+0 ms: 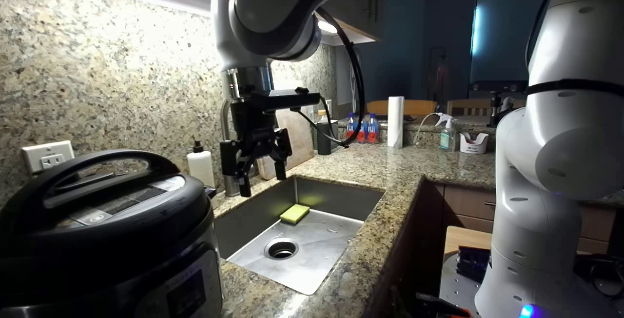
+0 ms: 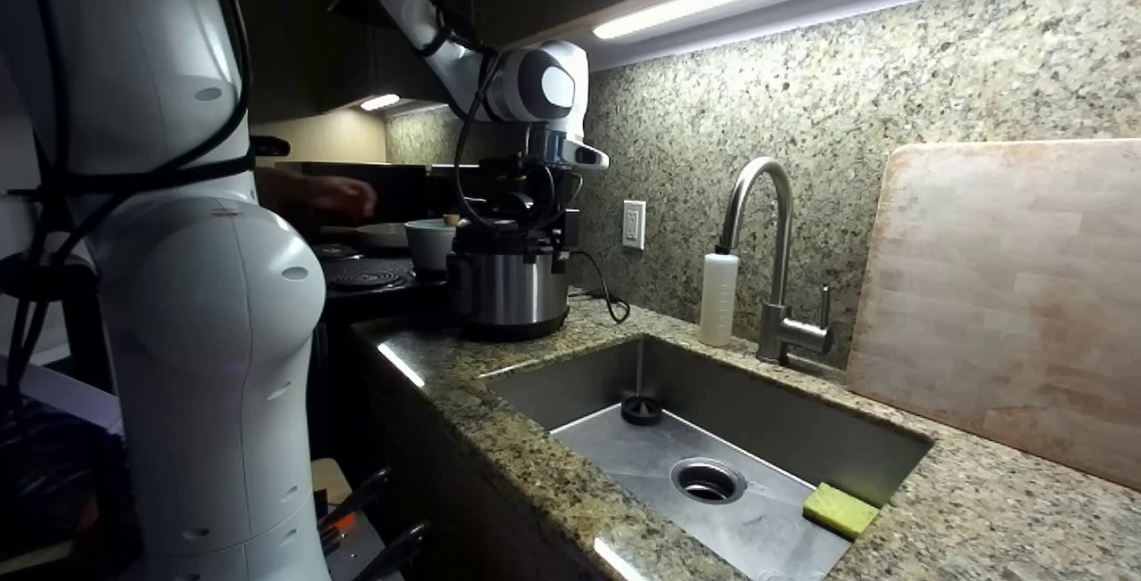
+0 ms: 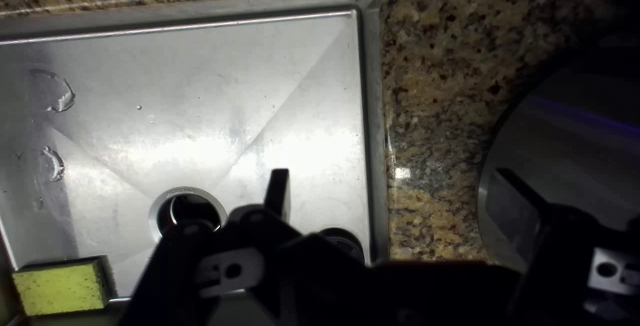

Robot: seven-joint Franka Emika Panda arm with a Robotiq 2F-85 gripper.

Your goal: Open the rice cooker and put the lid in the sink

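Note:
The rice cooker (image 2: pixel 513 291) stands on the granite counter beside the sink (image 1: pixel 326 232). Its black lid (image 1: pixel 112 203) with the arched handle sits on top of it, close to the camera in an exterior view. My gripper (image 1: pixel 263 180) hangs fingers-down between cooker and sink, higher than the counter and touching neither as far as I can tell. In the wrist view the jaws are spread wide with nothing between them: one finger (image 3: pixel 276 196) shows over the sink floor, the other in front of the cooker's curved side (image 3: pixel 575 141).
A yellow sponge (image 2: pixel 838 510) and a black drain stopper (image 2: pixel 641 410) lie in the sink. Behind it rise a faucet (image 2: pixel 784 233), a soap bottle (image 2: pixel 718 300) and a leaning cutting board (image 2: pixel 1007 296). A person's hand (image 2: pixel 339 196) shows near the stove, beyond a pot (image 2: pixel 430 247).

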